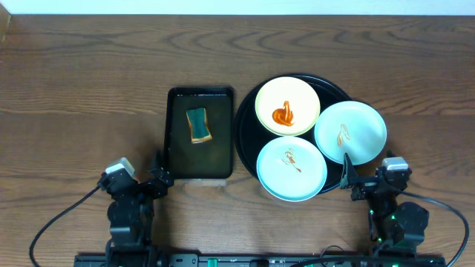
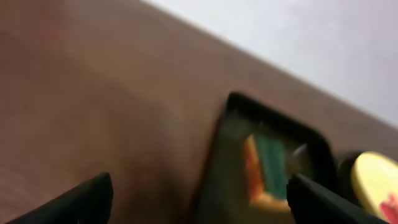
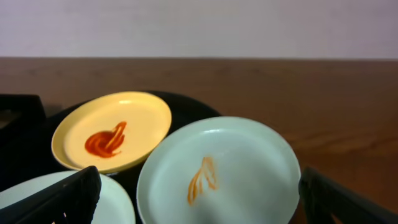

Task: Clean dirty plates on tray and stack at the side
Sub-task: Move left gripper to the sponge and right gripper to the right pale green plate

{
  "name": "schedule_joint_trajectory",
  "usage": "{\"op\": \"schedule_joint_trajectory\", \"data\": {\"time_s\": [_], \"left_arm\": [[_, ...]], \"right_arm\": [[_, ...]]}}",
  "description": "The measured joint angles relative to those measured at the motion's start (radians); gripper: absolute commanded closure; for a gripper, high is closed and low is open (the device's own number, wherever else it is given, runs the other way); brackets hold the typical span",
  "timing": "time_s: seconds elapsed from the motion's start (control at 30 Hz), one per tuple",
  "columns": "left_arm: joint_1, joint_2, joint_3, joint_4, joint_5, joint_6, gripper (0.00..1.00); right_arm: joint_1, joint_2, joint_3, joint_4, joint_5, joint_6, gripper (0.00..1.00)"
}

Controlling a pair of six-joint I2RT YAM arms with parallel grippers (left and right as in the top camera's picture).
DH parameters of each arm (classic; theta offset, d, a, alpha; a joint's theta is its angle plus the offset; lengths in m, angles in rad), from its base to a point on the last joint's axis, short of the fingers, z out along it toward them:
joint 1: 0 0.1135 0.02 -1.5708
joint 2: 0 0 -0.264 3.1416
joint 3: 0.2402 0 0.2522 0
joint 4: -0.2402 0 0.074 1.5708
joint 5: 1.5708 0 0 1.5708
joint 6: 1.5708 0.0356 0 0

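The round black tray [image 1: 247,111] holds three plates. The pale yellow plate [image 1: 288,93] at the back has a thick orange-red smear. One mint plate [image 1: 292,178] lies at the front with a thin smear. The other mint plate [image 1: 360,130] overhangs the tray's right rim and has a thin smear. My right gripper [image 1: 365,172] is open and empty just in front of that right plate [image 3: 249,155]. The yellow plate [image 3: 140,118] shows behind it. My left gripper [image 1: 157,178] is open and empty at the rectangular tray's front left corner.
A smaller rectangular black tray [image 1: 178,148] lies left of the round tray, with a green and orange sponge [image 1: 198,124] in it. In the blurred left wrist view the sponge [image 2: 267,168] and this tray [image 2: 227,118] lie ahead. Bare wooden table surrounds both trays.
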Motion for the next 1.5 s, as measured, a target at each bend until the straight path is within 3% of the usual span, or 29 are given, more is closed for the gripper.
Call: {"op": "schedule_joint_trajectory", "data": {"time_s": [0.4, 0.73, 1.07, 1.3, 1.43, 1.5], "left_arm": [[0.0, 0.477, 0.253, -0.021, 0.09, 0.045, 0.1], [0.0, 0.804, 0.555, -0.317, 0.131, 0.087, 0.1], [0.0, 0.961, 0.831, -0.605, 0.146, 0.124, 0.1], [0.0, 0.981, 0.882, -0.595, 0.156, 0.127, 0.1], [0.0, 0.981, 0.882, -0.593, 0.159, 0.127, 0.1], [0.0, 0.982, 0.882, -0.589, 0.159, 0.123, 0.1]], "right_arm": [[0.0, 0.387, 0.333, -0.181, -0.014, 0.011, 0.01], [0.0, 0.766, 0.656, -0.497, -0.017, -0.013, 0.01], [0.0, 1.107, 1.009, -0.749, -0.026, -0.09, 0.01], [0.0, 1.143, 1.096, -0.755, -0.174, -0.103, 0.01], [0.0, 1.144, 1.096, -0.787, -0.251, -0.106, 0.04], [0.0, 1.144, 1.094, -0.838, -0.27, -0.109, 0.11]]}}
